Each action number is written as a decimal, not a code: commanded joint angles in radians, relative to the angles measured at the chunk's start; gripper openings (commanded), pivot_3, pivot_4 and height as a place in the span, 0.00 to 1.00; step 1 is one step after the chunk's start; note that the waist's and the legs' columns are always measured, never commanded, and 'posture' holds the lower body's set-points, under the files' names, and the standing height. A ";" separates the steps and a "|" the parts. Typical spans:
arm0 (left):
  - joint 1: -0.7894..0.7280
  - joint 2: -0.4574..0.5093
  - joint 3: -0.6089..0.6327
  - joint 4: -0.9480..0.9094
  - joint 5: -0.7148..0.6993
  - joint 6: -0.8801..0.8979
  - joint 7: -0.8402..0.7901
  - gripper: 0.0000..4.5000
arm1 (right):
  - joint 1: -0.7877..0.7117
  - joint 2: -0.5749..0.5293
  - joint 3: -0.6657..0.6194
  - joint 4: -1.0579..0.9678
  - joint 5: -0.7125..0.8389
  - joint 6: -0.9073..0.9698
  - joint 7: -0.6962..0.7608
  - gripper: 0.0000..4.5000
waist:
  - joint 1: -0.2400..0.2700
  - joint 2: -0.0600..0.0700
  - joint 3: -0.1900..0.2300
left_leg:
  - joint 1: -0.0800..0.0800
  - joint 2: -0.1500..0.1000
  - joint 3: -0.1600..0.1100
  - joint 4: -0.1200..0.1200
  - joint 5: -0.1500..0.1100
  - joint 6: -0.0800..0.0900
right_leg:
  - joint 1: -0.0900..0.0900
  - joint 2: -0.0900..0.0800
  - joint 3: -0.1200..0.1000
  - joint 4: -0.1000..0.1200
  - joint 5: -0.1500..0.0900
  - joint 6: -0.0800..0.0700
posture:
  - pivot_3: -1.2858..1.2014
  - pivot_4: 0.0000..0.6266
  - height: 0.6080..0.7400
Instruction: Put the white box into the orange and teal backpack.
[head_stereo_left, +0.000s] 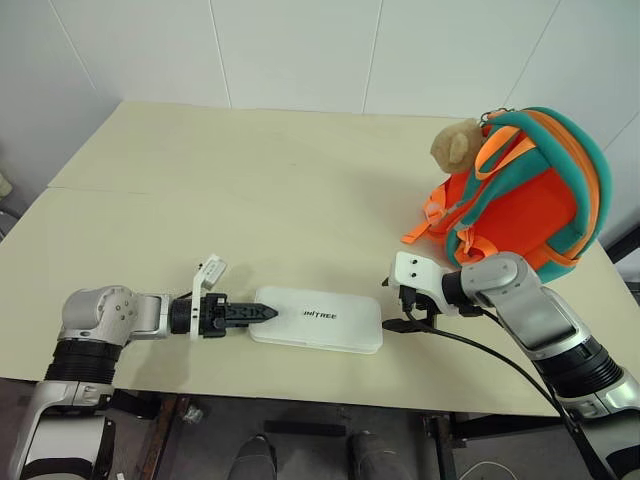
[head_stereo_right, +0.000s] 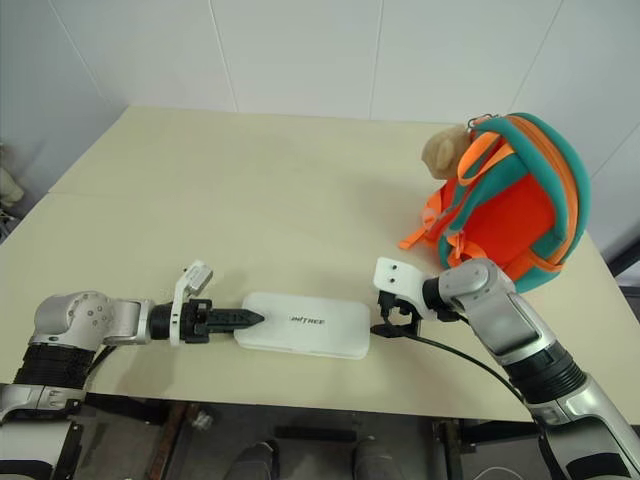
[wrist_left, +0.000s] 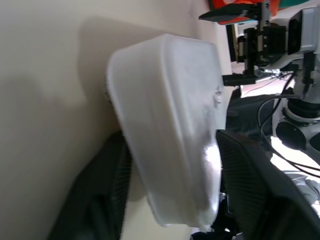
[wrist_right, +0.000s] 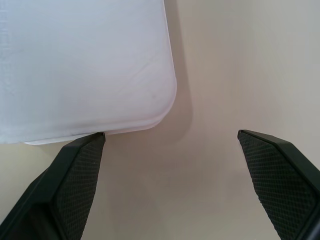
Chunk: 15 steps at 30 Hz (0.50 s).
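Note:
The white box (head_stereo_left: 320, 318) lies flat near the table's front edge, lettering up. My left gripper (head_stereo_left: 262, 312) is at its left end, with one black finger on top of the box and the other under it. In the left wrist view the box end (wrist_left: 170, 130) sits clamped between both fingers (wrist_left: 252, 185). My right gripper (head_stereo_left: 394, 308) stands open just off the box's right end. The box corner (wrist_right: 75, 65) lies beside one of its fingertips (wrist_right: 85, 160), with bare table between the fingers. The orange and teal backpack (head_stereo_left: 530, 190) stands upright at the far right, behind the right gripper.
A tan plush head (head_stereo_left: 455, 145) hangs on the backpack's left side, and orange straps (head_stereo_left: 425, 225) trail onto the cream table (head_stereo_left: 250, 180). A black cable (head_stereo_left: 480, 350) runs from the right gripper past the table's front edge. White wall panels stand behind the table.

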 joint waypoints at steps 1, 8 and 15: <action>0.020 -0.018 -0.026 -0.005 0.033 0.021 0.009 0.38 | 0.001 -0.005 -0.012 -0.032 0.004 -0.015 -0.001 1.00 | -0.002 -0.001 0.000 | 0.000 0.000 0.000 0.000 0.000 0.000 | 0.000 0.000 0.000 0.000 0.000 0.000 | 0.52 0.24 1.00; 0.025 0.015 -0.045 -0.023 0.061 0.009 -0.034 0.36 | -0.002 -0.001 -0.030 -0.018 0.006 -0.019 -0.010 1.00 | -0.002 -0.002 -0.001 | -0.001 0.000 0.000 -0.001 -0.001 0.000 | -0.001 0.000 0.000 -0.001 0.005 0.011 | 0.52 0.24 1.00; 0.013 0.090 -0.113 -0.064 0.109 -0.034 -0.057 0.34 | -0.003 0.023 -0.114 0.002 0.042 0.000 -0.070 1.00 | -0.007 -0.003 0.000 | -0.001 0.000 0.000 -0.001 -0.001 0.000 | -0.001 0.000 0.000 -0.002 0.003 0.004 | 0.52 0.24 1.00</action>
